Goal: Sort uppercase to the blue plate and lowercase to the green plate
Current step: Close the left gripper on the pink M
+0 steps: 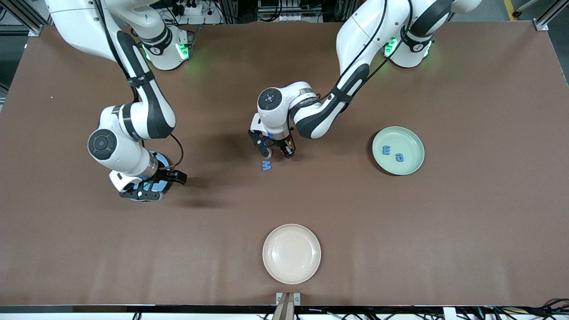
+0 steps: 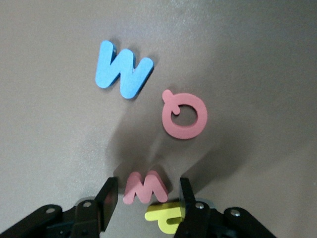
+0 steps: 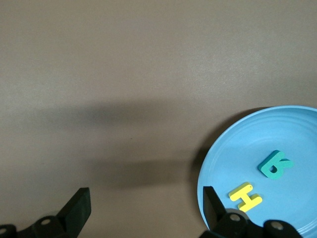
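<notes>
Nearest the camera sat a cream plate (image 1: 291, 253). Farther up, blue M (image 1: 266, 166) lay on the counter (image 1: 466, 231), left gripper (image 2: 146, 198) closing around a red lowercase letter (image 2: 144, 187); right gripper (image 3: 143, 206) hung released over the blue plate (image 3: 247, 148); e (image 1: 386, 150) and a (image 1: 399, 157) occupied the green plate (image 1: 411, 142).

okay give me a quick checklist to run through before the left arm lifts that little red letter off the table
1. Left gripper straddles the small red foam lowercase letter: ok.
2. Fingers clamped on it: not yet, still closing.
3. Yellow foam lowercase h clear of the fingers: not ok, it lies against one.
4. Red foam Q and blue foam M clear of the grip: ok.
5. Pale green plate has room beside its two blue letters: ok.
6. Right gripper open, waiting over the sky-blue plate: ok.
</notes>
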Robot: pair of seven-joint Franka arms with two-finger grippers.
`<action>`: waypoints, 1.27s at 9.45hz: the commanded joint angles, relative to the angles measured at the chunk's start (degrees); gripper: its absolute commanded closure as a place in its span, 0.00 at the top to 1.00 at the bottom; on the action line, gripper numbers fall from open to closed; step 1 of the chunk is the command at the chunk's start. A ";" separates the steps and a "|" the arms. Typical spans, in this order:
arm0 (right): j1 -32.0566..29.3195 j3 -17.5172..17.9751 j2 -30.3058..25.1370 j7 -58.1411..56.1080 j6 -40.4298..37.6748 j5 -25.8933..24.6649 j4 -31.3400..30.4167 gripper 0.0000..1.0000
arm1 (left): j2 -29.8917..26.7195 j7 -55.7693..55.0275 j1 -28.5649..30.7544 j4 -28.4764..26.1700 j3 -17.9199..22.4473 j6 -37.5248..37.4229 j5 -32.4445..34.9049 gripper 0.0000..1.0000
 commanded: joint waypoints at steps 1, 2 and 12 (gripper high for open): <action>0.22 -0.08 0.63 0.17 -0.01 -0.92 1.06 1.00 | -1.89 -0.54 0.60 -2.74 -0.30 0.76 0.79 0.54; 0.22 -0.08 0.63 0.17 -0.01 -0.92 1.06 1.00 | -1.89 -1.24 0.60 -2.82 -0.39 0.76 0.70 0.46; 1.18 -0.08 0.54 1.05 -0.10 -0.65 1.06 1.00 | -5.48 0.06 1.91 -2.38 -0.83 -1.33 -4.21 0.30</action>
